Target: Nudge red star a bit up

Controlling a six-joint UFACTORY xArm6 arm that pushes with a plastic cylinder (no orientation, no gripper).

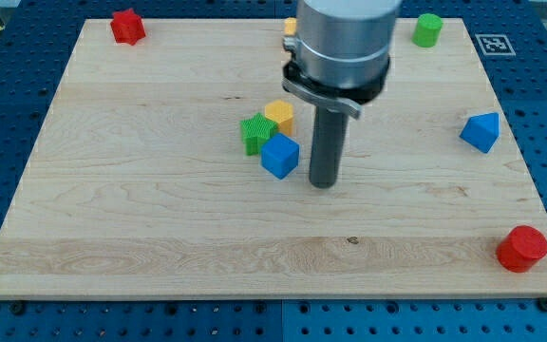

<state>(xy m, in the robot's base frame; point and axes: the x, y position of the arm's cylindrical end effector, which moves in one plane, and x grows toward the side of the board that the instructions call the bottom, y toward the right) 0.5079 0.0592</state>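
Dark and straight, the rod came down to my tip [324,183], which rested free on the wooden board [141,218], just right of the blue cube [280,155] and touching no block. Behind that cube, the green star [255,132] and yellow block [279,116] sat bunched together. Well apart at the view's top left lay the red star [127,26]; a green cylinder [428,29], blue block [480,131] and red cylinder [522,248] lined the right side.

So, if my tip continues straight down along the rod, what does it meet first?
Only the wooden board itself. My tip already stands at the board's surface, just to the view's right of the blue cube, apparently with a small gap, though depth is unclear.
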